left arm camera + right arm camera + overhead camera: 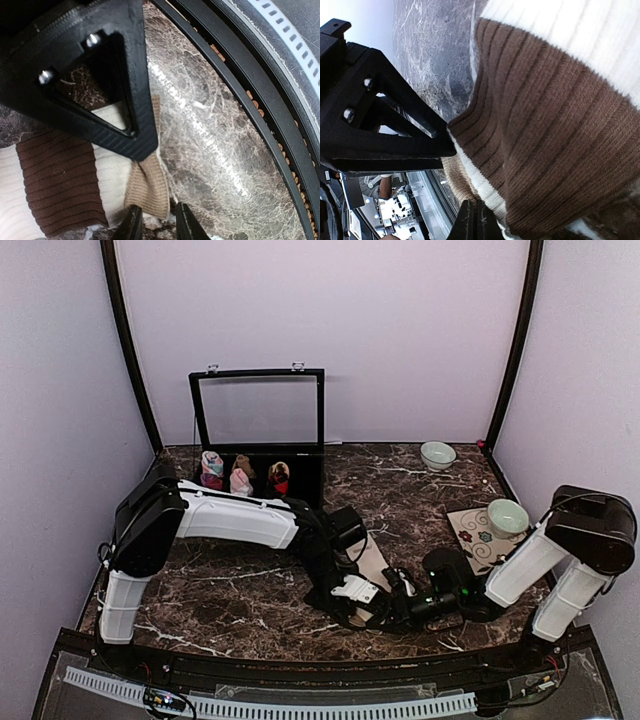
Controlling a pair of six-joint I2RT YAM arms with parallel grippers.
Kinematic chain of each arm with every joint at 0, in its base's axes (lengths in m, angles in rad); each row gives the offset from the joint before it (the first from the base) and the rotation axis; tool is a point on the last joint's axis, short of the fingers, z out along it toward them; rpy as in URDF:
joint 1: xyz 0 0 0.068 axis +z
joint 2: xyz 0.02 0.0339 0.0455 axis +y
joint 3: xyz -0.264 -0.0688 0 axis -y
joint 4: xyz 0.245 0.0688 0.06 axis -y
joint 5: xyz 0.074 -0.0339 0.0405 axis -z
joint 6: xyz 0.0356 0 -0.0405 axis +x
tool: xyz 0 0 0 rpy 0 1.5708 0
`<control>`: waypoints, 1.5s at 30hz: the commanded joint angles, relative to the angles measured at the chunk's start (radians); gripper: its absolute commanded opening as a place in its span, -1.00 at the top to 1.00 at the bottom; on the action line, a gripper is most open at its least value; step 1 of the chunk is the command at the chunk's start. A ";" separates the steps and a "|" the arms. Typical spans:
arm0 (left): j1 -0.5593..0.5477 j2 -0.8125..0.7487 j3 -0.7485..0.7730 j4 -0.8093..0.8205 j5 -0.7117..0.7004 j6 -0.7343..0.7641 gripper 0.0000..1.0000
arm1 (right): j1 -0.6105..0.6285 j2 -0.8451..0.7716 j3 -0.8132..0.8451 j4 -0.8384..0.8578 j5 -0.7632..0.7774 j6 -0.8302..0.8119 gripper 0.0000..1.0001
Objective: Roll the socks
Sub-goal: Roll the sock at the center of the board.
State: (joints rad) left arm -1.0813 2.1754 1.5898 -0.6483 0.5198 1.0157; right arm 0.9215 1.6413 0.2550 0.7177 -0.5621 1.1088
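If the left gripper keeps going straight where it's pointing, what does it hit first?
The left gripper would meet the tan end of the cream sock between its fingers, likely with the marble table beneath; depth is unclear.

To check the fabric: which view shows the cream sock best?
Right wrist: the cream sock fills it, ribs sharp. Left wrist shows its brown band and tan tip; the top view, little of it.

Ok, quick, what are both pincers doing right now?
Left pincer: cannot tell if open or closed; it is down on the cream sock.
Right pincer: closed, pinching the cream sock.
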 commanded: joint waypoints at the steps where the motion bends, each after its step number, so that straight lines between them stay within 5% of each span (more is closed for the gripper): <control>1: -0.005 -0.004 -0.014 -0.030 -0.014 0.014 0.55 | -0.023 0.030 -0.051 -0.290 0.076 -0.006 1.00; 12: -0.005 0.008 0.005 -0.025 0.008 -0.027 0.81 | -0.025 0.005 -0.054 -0.255 0.051 0.025 1.00; 17: -0.005 -0.038 -0.004 -0.076 0.001 -0.028 0.43 | -0.026 0.022 -0.054 -0.231 0.031 0.037 1.00; 24: -0.007 -0.109 -0.012 -0.134 0.016 -0.035 0.16 | -0.027 0.022 -0.050 -0.227 0.019 0.035 1.00; 45: -0.068 -0.059 -0.076 0.165 -0.100 -0.003 0.18 | -0.032 0.021 -0.052 -0.225 0.002 0.043 1.00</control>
State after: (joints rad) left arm -1.1530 2.1159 1.5406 -0.5442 0.4423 1.0073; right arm 0.8936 1.6230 0.2466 0.7048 -0.5961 1.1465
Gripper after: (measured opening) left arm 0.410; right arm 0.006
